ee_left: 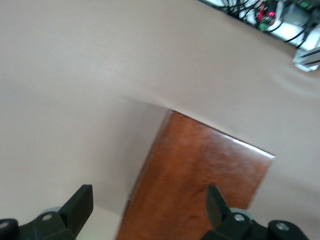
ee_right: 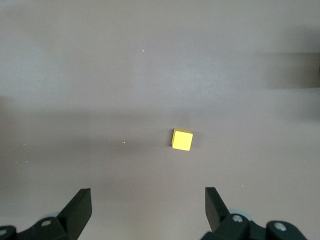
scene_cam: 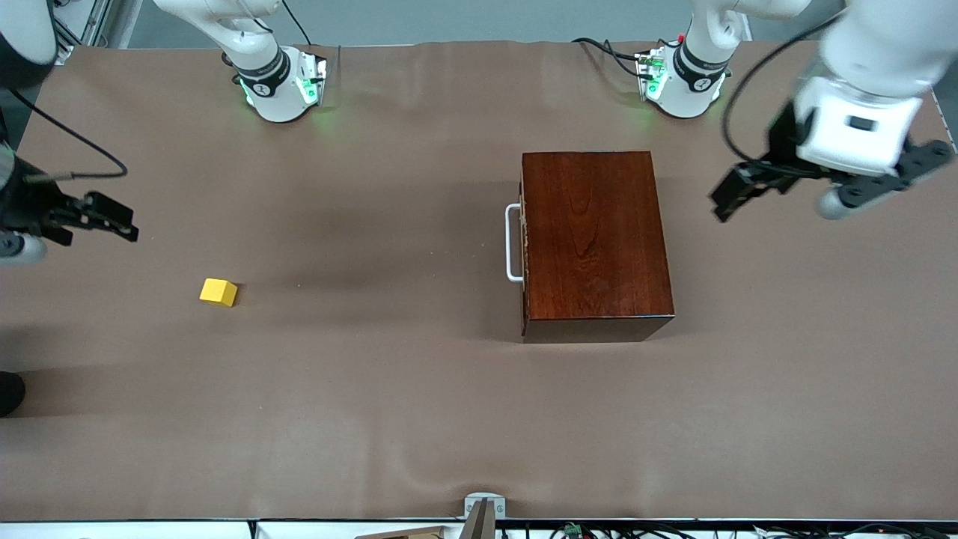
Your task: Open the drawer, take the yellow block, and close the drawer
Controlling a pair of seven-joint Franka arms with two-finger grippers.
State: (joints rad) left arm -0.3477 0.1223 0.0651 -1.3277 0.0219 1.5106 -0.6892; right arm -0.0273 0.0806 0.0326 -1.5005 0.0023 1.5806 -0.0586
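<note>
The dark reddish-brown wooden box (scene_cam: 595, 239) stands toward the left arm's end of the table. Its drawer is shut, and only the white U-shaped handle (scene_cam: 513, 243) shows, facing the right arm's end. The yellow block (scene_cam: 218, 291) lies on the bare table toward the right arm's end. My left gripper (scene_cam: 730, 196) is open and empty in the air beside the box, which partly shows in the left wrist view (ee_left: 200, 180). My right gripper (scene_cam: 112, 217) is open and empty above the table near the block, which also shows in the right wrist view (ee_right: 182, 139).
Both arm bases (scene_cam: 281, 86) (scene_cam: 685, 82) stand at the table edge farthest from the front camera. A brown cloth (scene_cam: 419, 389) covers the table. A small grey mount (scene_cam: 483, 509) sits at the edge nearest the front camera.
</note>
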